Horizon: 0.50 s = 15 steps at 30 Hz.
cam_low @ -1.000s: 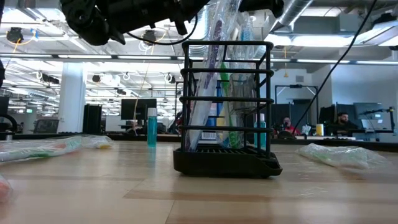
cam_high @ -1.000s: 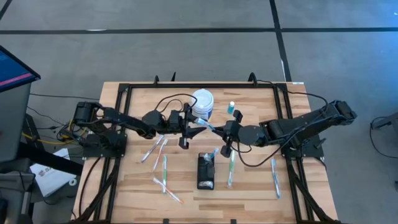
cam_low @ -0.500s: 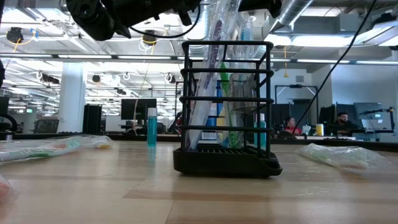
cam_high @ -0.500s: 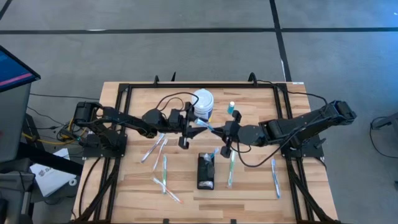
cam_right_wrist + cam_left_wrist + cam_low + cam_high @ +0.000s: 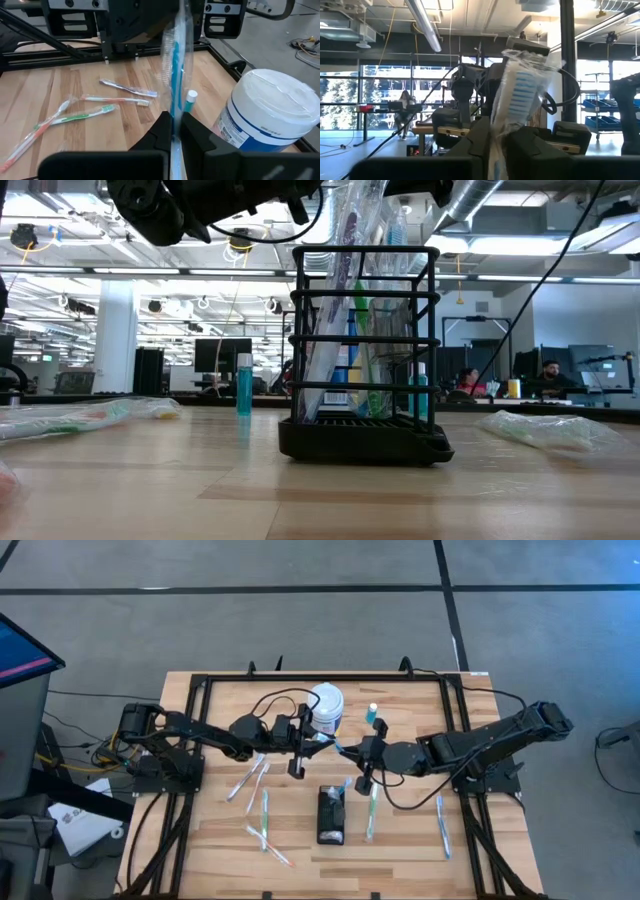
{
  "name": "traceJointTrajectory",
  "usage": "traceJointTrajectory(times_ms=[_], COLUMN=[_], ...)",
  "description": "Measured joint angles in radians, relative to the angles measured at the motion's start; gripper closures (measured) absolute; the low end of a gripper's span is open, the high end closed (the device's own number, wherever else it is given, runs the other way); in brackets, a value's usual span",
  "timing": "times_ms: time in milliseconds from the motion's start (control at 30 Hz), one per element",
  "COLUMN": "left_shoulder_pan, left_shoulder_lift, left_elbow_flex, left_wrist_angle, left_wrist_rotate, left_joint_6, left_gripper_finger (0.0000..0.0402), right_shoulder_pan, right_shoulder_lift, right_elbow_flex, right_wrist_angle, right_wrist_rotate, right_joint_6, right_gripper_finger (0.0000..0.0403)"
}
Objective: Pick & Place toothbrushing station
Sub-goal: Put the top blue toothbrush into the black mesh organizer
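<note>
A blue toothbrush in a clear wrapper point(image 5: 333, 743) hangs in the air over the middle of the table, between my two grippers. My left gripper point(image 5: 308, 738) is shut on its head end and my right gripper point(image 5: 352, 749) on its handle end. The toothbrushing station point(image 5: 331, 814), a black slotted holder, stands upright on its base nearer the front edge. In the low view the toothbrushing station point(image 5: 365, 355) has several toothbrushes standing in it. My left gripper pinches the wrapped toothbrush between its two fingers at the head end point(image 5: 498, 149), just behind the blue bristles point(image 5: 522, 90). Its fingers come level from the table's left and lie along the brush. The brush is clear of the table. My right gripper pinches the wrapped blue handle point(image 5: 174, 119) between its two fingers. Its fingers come level from the table's right and lie along the brush. The brush reaches away from them toward the left gripper, lifted clear.
A white round tub with a blue label point(image 5: 326, 707) and a small teal bottle point(image 5: 372, 713) stand behind the grippers. Wrapped toothbrushes lie loose on the wood at the left point(image 5: 262, 815), beside the holder point(image 5: 372, 810) and at the right point(image 5: 442, 825). A black frame rail point(image 5: 320, 678) borders the table.
My left gripper has stayed at the toothbrush's head end, and its fingers have come together on it. My right gripper and the toothbrush have kept still.
</note>
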Motion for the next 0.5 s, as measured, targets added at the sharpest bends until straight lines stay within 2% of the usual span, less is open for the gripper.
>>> traceJointTrajectory(times_ms=[100, 333, 500], left_shoulder_pan=[0.000, 0.000, 0.000], left_shoulder_lift=[0.000, 0.000, -0.003], left_elbow_flex=[0.000, 0.000, 0.000], left_wrist_angle=[-0.001, -0.003, -0.019], left_wrist_rotate=[-0.002, -0.003, -0.002], left_joint_6=[0.001, -0.005, -0.010], left_gripper_finger=[0.0392, 0.0392, 0.0391], right_shoulder_pan=[0.000, 0.000, 0.000], right_shoulder_lift=[0.000, 0.000, 0.000], right_elbow_flex=[0.000, -0.001, -0.001], right_wrist_angle=[0.001, 0.000, -0.001], right_wrist_rotate=[0.000, 0.000, 0.001], right_joint_6=[0.000, -0.041, -0.042], right_gripper_finger=[0.0388, 0.0346, 0.0338])
